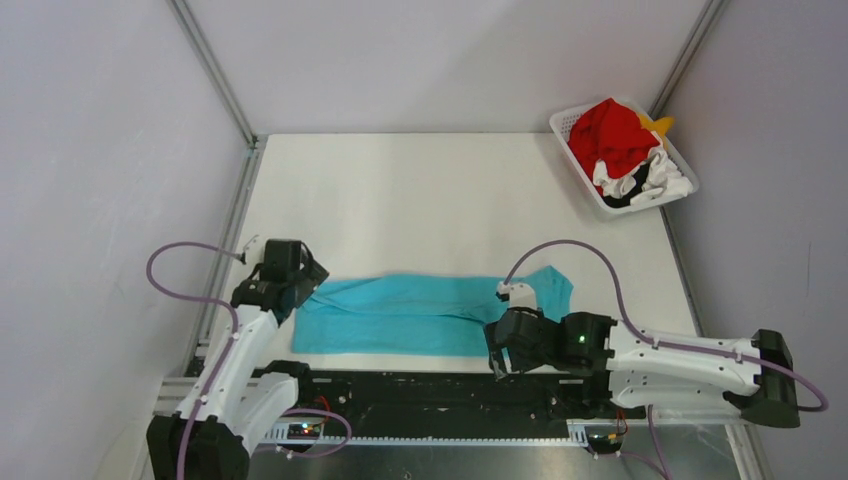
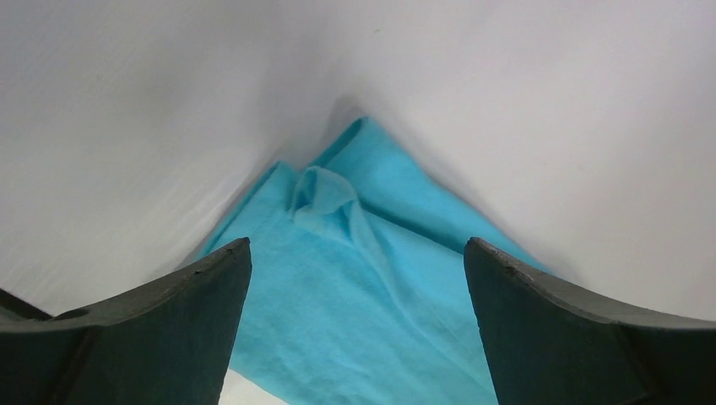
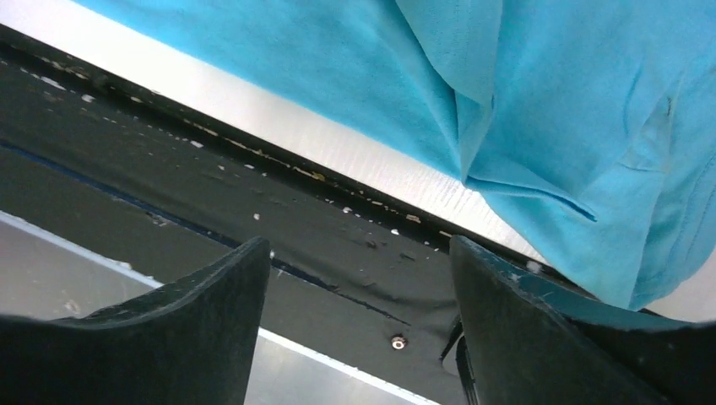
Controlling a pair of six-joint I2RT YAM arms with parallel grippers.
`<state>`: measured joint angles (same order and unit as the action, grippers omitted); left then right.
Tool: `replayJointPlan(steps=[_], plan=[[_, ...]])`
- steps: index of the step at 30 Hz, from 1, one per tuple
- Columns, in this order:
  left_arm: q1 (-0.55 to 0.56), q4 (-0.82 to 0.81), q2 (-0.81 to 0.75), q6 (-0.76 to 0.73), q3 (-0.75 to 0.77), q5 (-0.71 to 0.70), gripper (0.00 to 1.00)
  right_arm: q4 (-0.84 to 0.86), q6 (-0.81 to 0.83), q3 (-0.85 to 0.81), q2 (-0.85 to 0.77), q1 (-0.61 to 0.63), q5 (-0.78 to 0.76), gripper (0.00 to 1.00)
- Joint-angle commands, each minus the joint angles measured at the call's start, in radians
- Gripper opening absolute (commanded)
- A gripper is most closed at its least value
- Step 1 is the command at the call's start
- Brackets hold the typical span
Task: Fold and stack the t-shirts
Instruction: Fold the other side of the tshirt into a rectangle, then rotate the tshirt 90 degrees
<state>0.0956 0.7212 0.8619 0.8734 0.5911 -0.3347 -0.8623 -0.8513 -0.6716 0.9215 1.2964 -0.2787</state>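
A soft teal cloth t-shirt (image 1: 410, 315) is lying as a long band near the front edge of the white table (image 1: 420, 200). The left gripper (image 1: 303, 283) is hovering over its left end with fingers spread. The right gripper (image 1: 497, 358) is hanging beside its near right edge, also spread and gripping nothing.

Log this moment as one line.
teal t-shirt: long strip, flat | left pincer: open, left end | right pincer: open, right end | basket: other shirts

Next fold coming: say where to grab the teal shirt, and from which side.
Pinch the teal shirt at its left end and near-right hem, from above: it lies flat in a long band, and the left gripper and right gripper hang open nearby.
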Motion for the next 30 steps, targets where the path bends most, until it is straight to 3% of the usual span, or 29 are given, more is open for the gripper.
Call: replayJointPlan(steps=[1, 4, 7, 9, 11, 14, 21, 30], plan=[[0.026, -0.008, -0.006, -0.013, 0.090, 0.050, 1.00, -0.022, -0.021, -0.041, -0.062, -0.010, -0.006, 0.86], [0.105, -0.021, 0.074, -0.035, 0.163, 0.065, 1.00, -0.004, 0.000, -0.051, -0.115, -0.071, -0.106, 0.99], [0.169, -0.047, 0.218, -0.088, 0.251, 0.122, 1.00, -0.003, -0.039, -0.044, -0.135, -0.160, -0.149, 0.99], [0.215, -0.075, 0.323, -0.111, 0.291, 0.161, 1.00, 0.028, -0.035, -0.022, -0.124, -0.274, -0.116, 0.99], [0.223, -0.089, 0.424, -0.119, 0.316, 0.185, 1.00, 0.090, -0.024, 0.006, -0.092, -0.468, -0.016, 0.99], [0.224, -0.097, 0.542, -0.126, 0.322, 0.187, 1.00, 0.232, -0.017, 0.061, -0.009, -0.623, 0.169, 0.99], [0.212, -0.099, 0.595, -0.112, 0.202, 0.086, 1.00, 0.407, -0.001, 0.088, 0.247, -0.787, 0.259, 0.99], [0.197, -0.101, 0.538, -0.041, 0.095, 0.118, 1.00, 0.638, 0.012, 0.021, 0.512, -0.983, 0.342, 1.00]])
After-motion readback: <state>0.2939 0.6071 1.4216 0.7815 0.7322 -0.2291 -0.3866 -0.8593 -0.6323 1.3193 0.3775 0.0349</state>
